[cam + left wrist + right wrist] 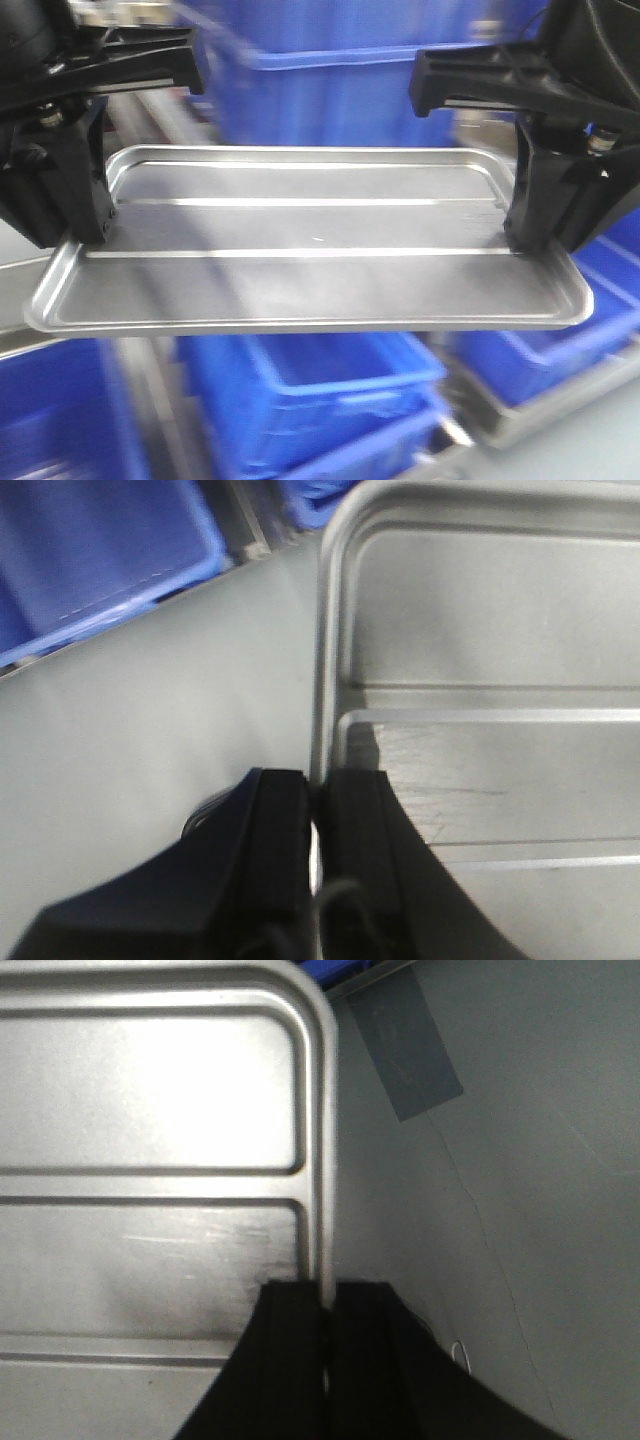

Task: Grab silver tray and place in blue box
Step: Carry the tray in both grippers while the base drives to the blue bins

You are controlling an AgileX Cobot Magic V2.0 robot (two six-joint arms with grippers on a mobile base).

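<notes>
Around and beneath: blue box [330,395] under the near edge of the silver tray [310,250], open top upward. More blue crates [330,80] behind, at right and at lower left. All badly blurred in the front view, so no telling for sure the one straight below; likely the middle one.

Tray itself held in the air, about level, above those crates, long side toward the camera. Pinched at both short ends: left gripper [85,235] on the left rim, right gripper [530,240] on the right rim. Each hanging from a black arm at an upper corner, pointing down onto the metal.

From the left wrist only: fingers [285,830] closed tight on the flared rim, one outside, one inside over the stepped floor. Beyond the rim, a grey surface [150,730] and a blue crate corner at upper left.

From the right wrist only: the same clamp mirrored, rim running up between the closed fingers to a rounded corner. Grey surface alongside, with a darker grey patch [405,1045] and a sliver of blue at the top edge.

In the front view alone: both arms at once, plus the ridged centre from end to end.
</notes>
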